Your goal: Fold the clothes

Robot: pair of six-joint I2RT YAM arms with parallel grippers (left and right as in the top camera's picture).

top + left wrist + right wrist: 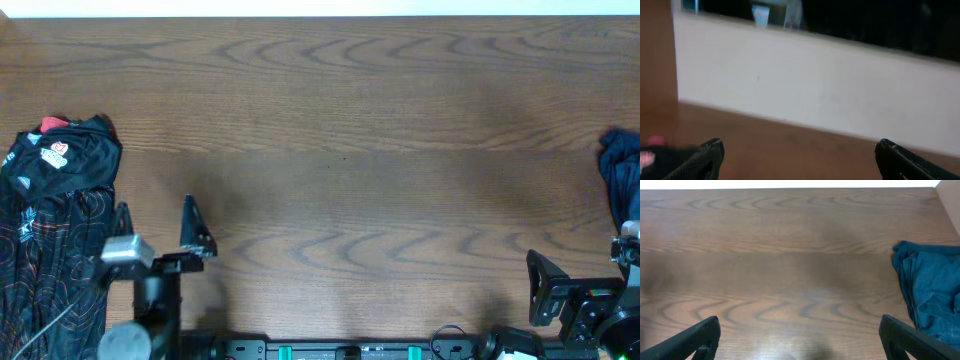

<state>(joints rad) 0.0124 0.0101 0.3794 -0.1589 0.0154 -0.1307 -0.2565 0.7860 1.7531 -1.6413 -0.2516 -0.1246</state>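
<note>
A black garment (50, 230) with red line patterns, white logos and a red tag lies crumpled at the table's left edge; a bit of it shows at the lower left of the left wrist view (655, 159). A blue garment (620, 175) lies bunched at the right edge and shows in the right wrist view (930, 292). My left gripper (155, 222) is open and empty, just right of the black garment, its fingers wide apart in the left wrist view (797, 157). My right gripper (799, 337) is open and empty above bare wood, left of the blue garment.
The wooden table (340, 150) spans the whole overhead view. A white wall (830, 90) stands beyond its far edge. The arm bases and a black rail (350, 350) line the front edge.
</note>
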